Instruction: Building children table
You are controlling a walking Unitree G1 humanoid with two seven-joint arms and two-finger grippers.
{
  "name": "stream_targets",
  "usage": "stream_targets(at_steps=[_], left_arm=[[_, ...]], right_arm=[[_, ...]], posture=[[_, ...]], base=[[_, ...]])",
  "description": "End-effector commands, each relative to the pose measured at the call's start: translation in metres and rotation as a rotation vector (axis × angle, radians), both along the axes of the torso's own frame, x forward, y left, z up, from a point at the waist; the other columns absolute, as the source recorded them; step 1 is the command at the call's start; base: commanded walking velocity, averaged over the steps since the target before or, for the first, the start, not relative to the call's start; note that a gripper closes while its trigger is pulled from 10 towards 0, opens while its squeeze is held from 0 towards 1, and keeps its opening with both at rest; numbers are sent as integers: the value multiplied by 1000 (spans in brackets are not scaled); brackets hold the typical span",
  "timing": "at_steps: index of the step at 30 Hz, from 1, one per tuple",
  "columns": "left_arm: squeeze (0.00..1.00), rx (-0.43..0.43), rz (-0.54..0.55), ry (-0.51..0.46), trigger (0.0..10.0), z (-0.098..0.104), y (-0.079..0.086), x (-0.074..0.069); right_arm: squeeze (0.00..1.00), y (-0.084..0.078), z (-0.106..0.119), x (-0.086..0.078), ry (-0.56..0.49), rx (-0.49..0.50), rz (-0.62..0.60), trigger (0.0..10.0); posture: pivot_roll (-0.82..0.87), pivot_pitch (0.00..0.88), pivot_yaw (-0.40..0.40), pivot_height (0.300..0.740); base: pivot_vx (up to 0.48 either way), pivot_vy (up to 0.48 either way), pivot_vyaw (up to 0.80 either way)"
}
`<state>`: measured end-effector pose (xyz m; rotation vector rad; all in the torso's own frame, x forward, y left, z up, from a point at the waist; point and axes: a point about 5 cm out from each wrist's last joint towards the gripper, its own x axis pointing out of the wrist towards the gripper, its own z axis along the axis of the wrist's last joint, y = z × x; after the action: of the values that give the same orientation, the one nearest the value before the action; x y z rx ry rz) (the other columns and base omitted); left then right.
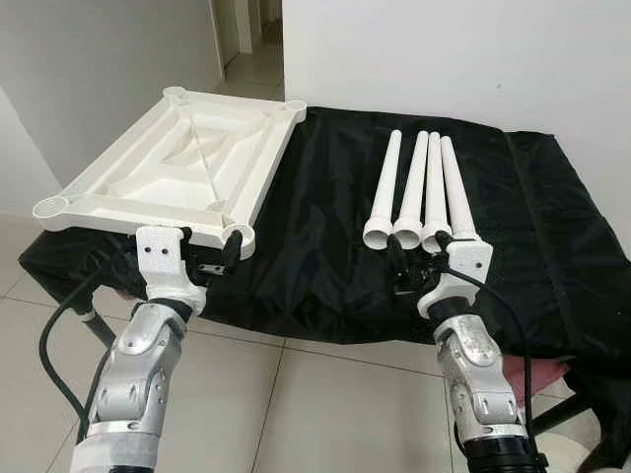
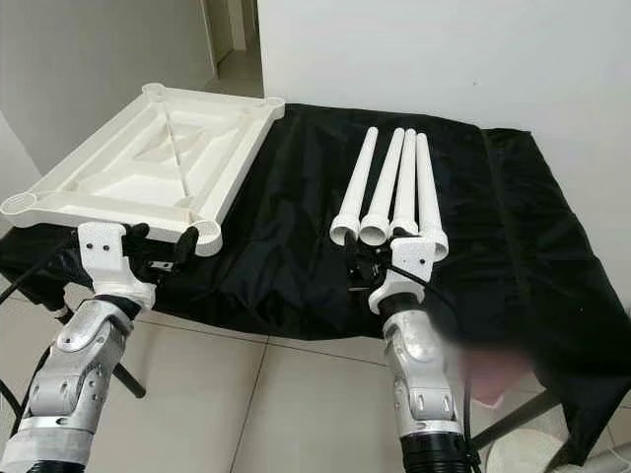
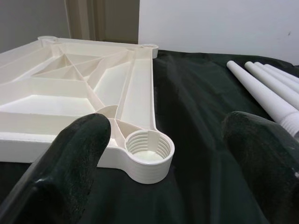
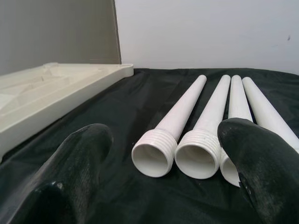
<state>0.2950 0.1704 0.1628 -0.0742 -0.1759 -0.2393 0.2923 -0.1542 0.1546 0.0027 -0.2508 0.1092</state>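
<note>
On the counter covered with a black cloth (image 1: 335,236) lies a white plastic tabletop (image 1: 173,163), turned upside down so that its ribs are on top. It is at the robot's left side, and its near left corner reaches over the edge of the counter. At each corner it has a round socket; the near right threaded socket (image 3: 148,154) is seen well from the left wrist.

To the right of it, well apart, four white plastic tapered legs (image 1: 419,192) lie side by side on the cloth and touch each other. Their wide threaded open ends (image 4: 154,158) point to the robot, and the thin ends point to the white wall behind.

The left pincer (image 1: 209,258) is at the near edge of the tabletop, just before the near right socket. Its two black fingers (image 3: 70,163) are wide open and hold nothing; the socket stands between them in the left wrist view.

The right pincer (image 1: 414,266) is just before the open ends of the legs. Its black fingers (image 4: 261,163) are also spread wide and are empty, with the two left leg ends between them in the right wrist view. I cannot tell if a fingertip touches a leg.

Under the counter there is a light tiled floor (image 1: 325,404).
</note>
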Motion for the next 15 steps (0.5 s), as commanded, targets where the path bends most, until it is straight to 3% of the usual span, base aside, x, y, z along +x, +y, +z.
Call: stream_targets(at_steps=[1,7,15], left_arm=[[0,-18,109,7,10000,-1,6,0],[0,-30,60,1,10000,1,4,-2],[0,-20,105,10,10000,1,6,2]], right_arm=[[0,0,0,1,-3,3,-14,10000],[0,-1,5,4,-14,11,-21,10000],[0,-3,5,4,-20,2,-31,10000]], posture=[[-40,4,25,740],[-42,11,31,740],[-43,23,30,740]], base=[[0,0,0],[0,0,0],[0,0,0]])
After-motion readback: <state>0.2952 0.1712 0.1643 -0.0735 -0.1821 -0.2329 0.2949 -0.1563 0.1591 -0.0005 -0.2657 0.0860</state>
